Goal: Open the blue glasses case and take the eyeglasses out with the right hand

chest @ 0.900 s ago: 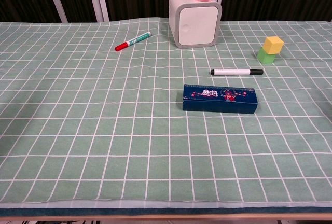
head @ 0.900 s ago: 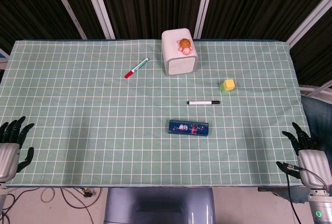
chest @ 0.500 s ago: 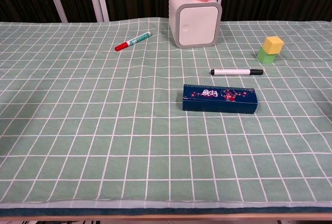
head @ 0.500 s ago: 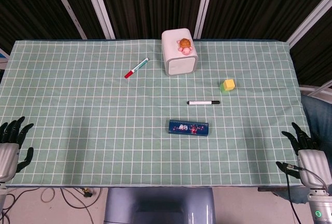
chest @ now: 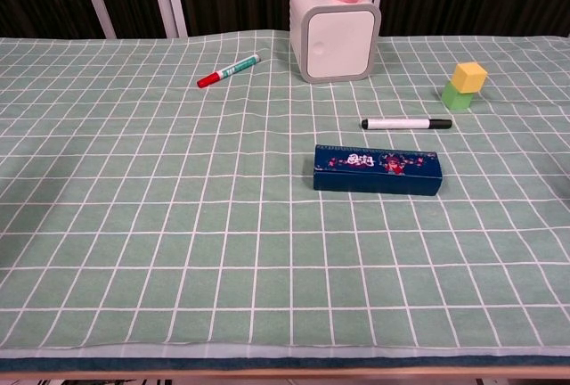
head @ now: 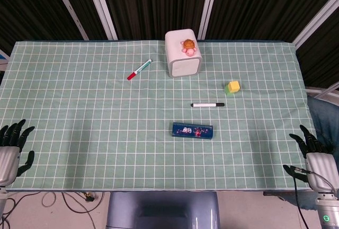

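Waiting at the near table corners, the left hand and right hand hold nothing, fingers spread. Nothing is done yet: the blue glasses case lies closed on the green checked cloth, just before the black marker. Dark curtains hang behind.

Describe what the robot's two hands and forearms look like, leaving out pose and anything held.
Both show only in the head view. The left hand has black fingers on a pale grey, boxy palm housing. The right hand matches it: black fingers, light grey housing, a thin black cable looping off its wrist side. Below it, the grey forearm section carries a small green ring light.
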Controlling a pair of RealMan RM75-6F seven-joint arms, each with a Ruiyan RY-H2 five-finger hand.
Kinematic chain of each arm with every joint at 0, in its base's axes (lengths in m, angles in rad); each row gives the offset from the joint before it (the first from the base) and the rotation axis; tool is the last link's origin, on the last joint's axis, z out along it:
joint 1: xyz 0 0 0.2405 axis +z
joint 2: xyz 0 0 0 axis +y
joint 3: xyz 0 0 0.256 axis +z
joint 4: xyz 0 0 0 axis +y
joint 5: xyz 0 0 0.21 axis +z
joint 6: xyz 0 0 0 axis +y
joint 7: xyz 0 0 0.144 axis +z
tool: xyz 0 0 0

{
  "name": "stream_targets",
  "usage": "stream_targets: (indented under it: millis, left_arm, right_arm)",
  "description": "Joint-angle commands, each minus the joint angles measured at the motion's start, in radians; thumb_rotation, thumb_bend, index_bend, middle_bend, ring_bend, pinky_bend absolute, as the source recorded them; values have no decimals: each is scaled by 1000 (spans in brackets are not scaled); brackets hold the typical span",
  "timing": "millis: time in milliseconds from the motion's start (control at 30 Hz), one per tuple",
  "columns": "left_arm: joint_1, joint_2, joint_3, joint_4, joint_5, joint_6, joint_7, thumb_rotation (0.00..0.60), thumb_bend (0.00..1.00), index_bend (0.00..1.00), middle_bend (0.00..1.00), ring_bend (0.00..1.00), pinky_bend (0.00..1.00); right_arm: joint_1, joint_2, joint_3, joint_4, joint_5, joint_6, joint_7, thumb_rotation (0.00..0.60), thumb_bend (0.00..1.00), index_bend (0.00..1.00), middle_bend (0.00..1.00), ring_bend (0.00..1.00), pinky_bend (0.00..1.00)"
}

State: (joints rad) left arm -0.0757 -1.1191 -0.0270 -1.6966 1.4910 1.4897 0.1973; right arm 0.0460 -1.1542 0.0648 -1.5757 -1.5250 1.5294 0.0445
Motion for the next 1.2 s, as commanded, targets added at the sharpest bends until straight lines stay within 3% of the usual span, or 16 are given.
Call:
stream_targets:
  millis: [33, 333, 600, 733, 933, 1200]
  left_arm:
    - [0, 0, -1, 0, 2, 2, -2, 600, 460, 136, 0, 0, 15]
    - [3, -6, -10, -3, -7, 15, 2, 600, 461, 136, 0, 0, 15]
    - [1, -8, -8, -5, -6, 8, -6, 600, 462, 142, 0, 0, 15]
    - [0, -4, -6, -12, -14, -2, -6, 600, 462, 144, 0, 0, 15]
    - [0, 4, -6, -26, -30, -14, -20, 600, 462, 144, 0, 0, 15]
    - [-3, 8, -6, -28, -41, -27, -24, 600, 462, 144, 0, 0, 15]
  right_arm:
    - [5, 12, -10, -15, 3, -28, 49, 600, 194, 204, 49, 138, 239]
    - [40, 46, -10, -46, -15, -79, 99, 600, 194, 204, 49, 137, 240]
    - [186, 159, 55, -171, 55, -299, 127, 600, 189, 203, 46, 138, 239]
    - [283, 173, 90, -206, 142, -452, 77, 600, 182, 203, 51, 137, 239]
    - [467, 137, 145, -224, 426, -713, -65, 600, 180, 202, 81, 137, 239]
    - [725, 18, 121, -224, 843, -740, -476, 600, 179, 203, 115, 137, 239]
